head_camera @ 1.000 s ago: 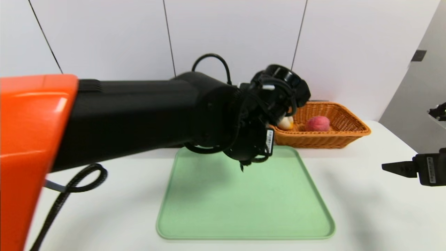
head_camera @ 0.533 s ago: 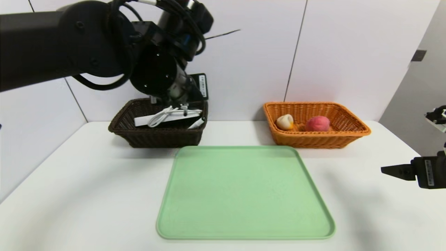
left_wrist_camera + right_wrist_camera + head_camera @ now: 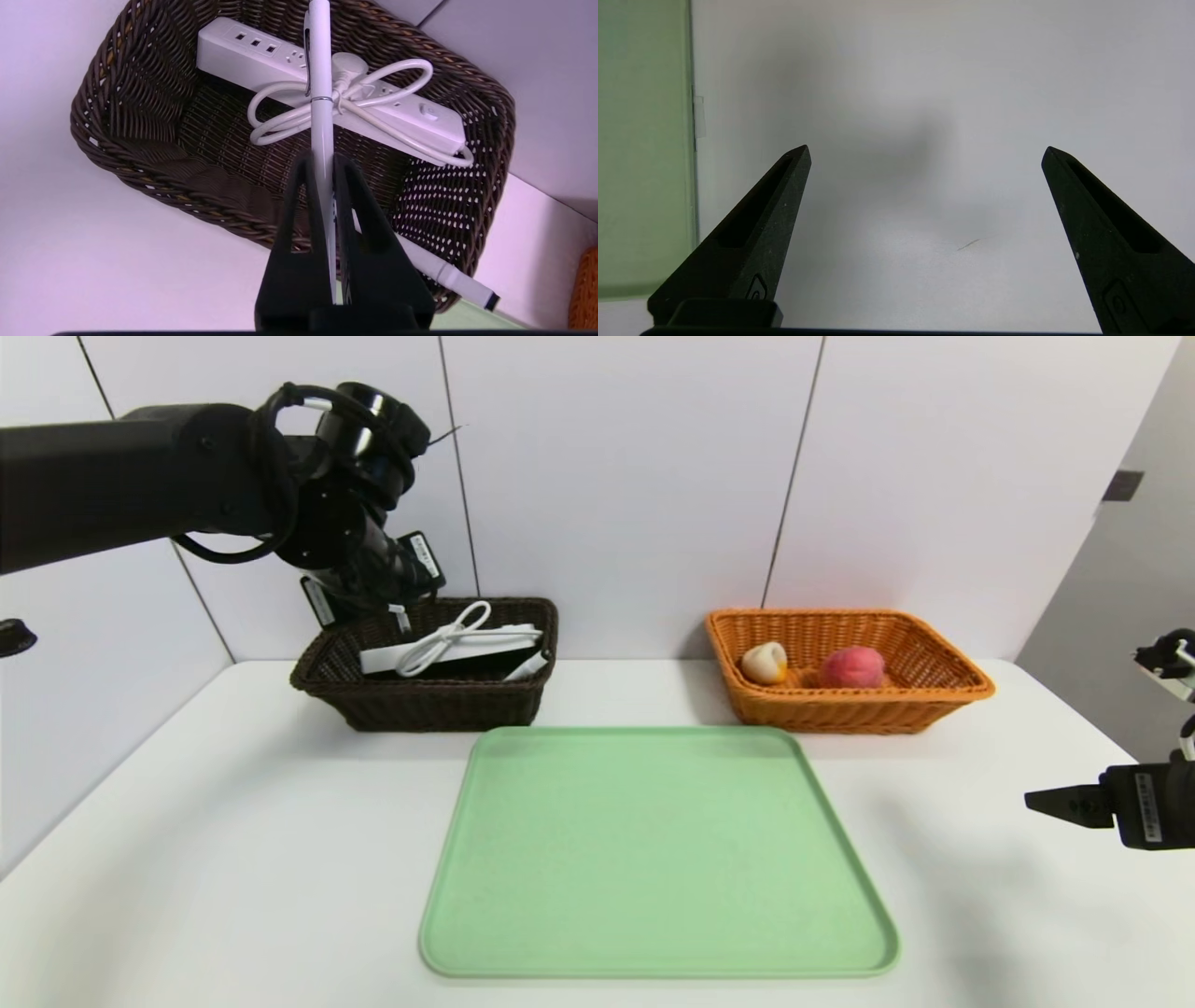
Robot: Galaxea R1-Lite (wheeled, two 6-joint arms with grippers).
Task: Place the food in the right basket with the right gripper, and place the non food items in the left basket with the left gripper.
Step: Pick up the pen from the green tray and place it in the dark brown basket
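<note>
1 slender white pen (image 3: 321, 70) is clenched in the left gripper's (image 3: 323, 161) fingers above the dark brown woven basket (image 3: 439, 705); the right gripper (image 3: 926, 156) idles beside the green tray (image 3: 653, 859), fingers spread.

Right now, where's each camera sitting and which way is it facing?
Head: on the head, forward and down at the green tray; both arms show.
Left wrist: on the left arm, down over the dark basket; left gripper shows, jaws shut on the thin white pen.
Right wrist: on the right arm, down at the white table; right gripper, jaws open.
Head and left wrist share the power strip.
</note>
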